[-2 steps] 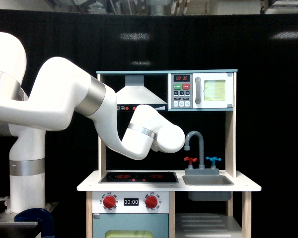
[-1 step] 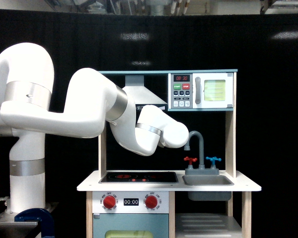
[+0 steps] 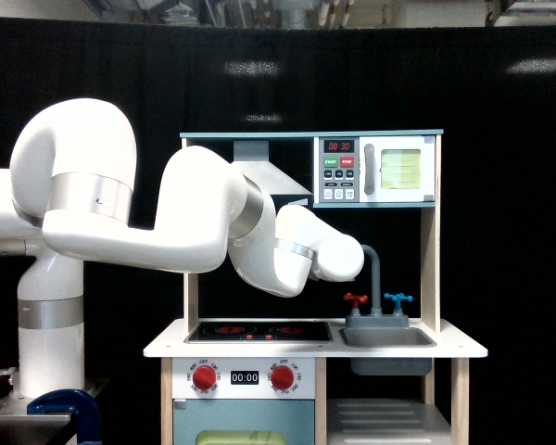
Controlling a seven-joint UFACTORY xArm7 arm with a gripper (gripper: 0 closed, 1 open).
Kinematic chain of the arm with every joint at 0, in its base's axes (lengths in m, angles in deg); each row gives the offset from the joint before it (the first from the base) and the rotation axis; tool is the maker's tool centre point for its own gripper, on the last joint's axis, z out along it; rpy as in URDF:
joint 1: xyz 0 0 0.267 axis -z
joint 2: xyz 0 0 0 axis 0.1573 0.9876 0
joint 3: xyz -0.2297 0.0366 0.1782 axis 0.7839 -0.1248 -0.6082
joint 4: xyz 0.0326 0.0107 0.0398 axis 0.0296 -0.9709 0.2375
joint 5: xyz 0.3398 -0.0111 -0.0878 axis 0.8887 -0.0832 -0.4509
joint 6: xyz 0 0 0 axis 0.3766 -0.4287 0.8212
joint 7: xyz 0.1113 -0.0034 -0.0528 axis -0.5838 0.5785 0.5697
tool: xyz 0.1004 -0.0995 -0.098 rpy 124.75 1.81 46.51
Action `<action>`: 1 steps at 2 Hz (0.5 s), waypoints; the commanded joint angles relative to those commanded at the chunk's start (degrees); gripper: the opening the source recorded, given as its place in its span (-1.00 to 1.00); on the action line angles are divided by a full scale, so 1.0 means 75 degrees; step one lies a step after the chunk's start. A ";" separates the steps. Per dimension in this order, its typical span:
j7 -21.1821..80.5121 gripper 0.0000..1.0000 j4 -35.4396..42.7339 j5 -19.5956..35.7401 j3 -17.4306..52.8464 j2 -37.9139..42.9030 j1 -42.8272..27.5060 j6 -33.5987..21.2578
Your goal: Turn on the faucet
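Exterior view: a white robot arm (image 3: pixel 204 232) reaches over a toy kitchen (image 3: pixel 315 348). Its claw is hidden behind the wrist, so its opening cannot be told. The faucet (image 3: pixel 376 292) stands at the sink's (image 3: pixel 389 338) back, its red (image 3: pixel 356 300) and blue handles (image 3: pixel 398 299) below the wrist, toward the view's right.
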 joint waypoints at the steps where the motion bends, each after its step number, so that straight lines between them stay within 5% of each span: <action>1: -0.0288 1.00 0.0880 -0.0501 0.0185 -0.0393 -0.0444 -0.0342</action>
